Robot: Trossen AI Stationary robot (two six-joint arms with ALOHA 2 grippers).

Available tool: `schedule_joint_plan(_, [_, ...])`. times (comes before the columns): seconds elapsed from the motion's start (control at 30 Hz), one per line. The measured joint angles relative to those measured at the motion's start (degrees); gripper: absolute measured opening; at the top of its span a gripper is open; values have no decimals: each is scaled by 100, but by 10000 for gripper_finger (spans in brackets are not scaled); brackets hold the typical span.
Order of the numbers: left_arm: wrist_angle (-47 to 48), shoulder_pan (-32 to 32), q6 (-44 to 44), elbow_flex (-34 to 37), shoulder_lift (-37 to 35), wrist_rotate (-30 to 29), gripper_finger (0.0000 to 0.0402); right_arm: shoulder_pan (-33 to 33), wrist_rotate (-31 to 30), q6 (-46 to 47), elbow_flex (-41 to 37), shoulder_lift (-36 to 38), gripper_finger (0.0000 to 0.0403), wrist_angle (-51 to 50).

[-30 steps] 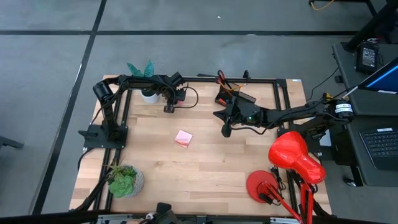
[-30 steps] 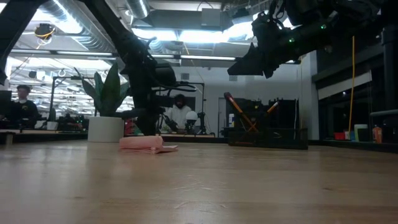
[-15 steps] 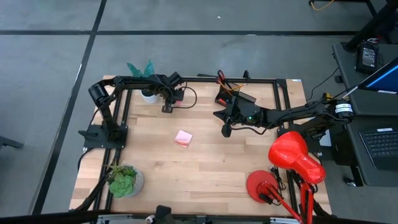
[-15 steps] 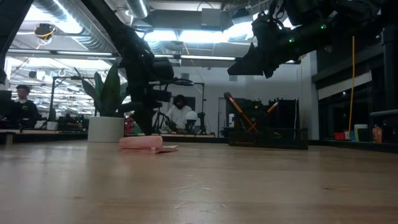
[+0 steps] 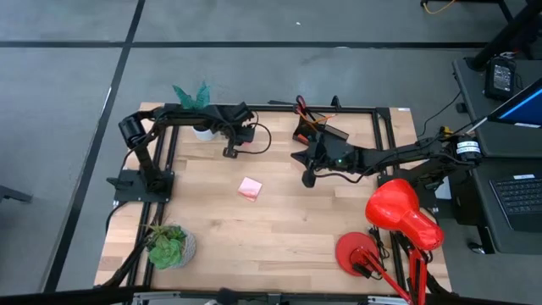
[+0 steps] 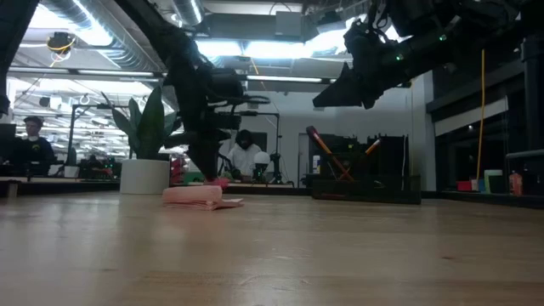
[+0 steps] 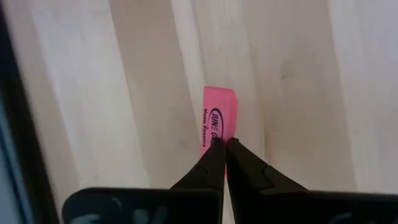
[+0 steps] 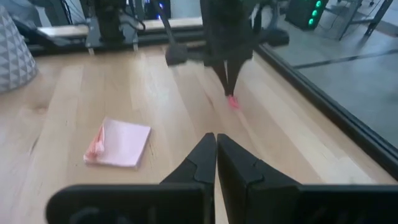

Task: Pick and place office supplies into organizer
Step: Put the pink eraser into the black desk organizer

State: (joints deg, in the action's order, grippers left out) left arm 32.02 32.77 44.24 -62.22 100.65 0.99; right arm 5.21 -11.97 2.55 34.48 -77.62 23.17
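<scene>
My left gripper (image 7: 225, 144) is down at the table's far edge, fingers pinched together with the tips on the near end of the pink eraser (image 7: 219, 117), which is lifted off the wood. My right gripper (image 8: 216, 142) hangs clenched and empty above the table, just in front of the black organizer (image 5: 324, 132). The pink sticky-note pad (image 5: 250, 188) lies on the table between both arms.

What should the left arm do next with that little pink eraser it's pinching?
Probably lift it straight up a little more. The left pincer is shut on the end of the pink eraser, which is raised off the table. The organizer stands off to the side, so it must get higher before travelling there.
</scene>
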Motion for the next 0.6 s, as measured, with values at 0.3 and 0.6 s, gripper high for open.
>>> schedule_joint_plan(0.3, [-7, -290, -12, -11, -810, 431, 1, 0, 0, -83, 0, 2, 19, -204])
schedule_joint_plan(0.6, [-149, -810, -168, -17, -1447, 773, 1, -40, 401, -944, 2, 2, 23, 375])
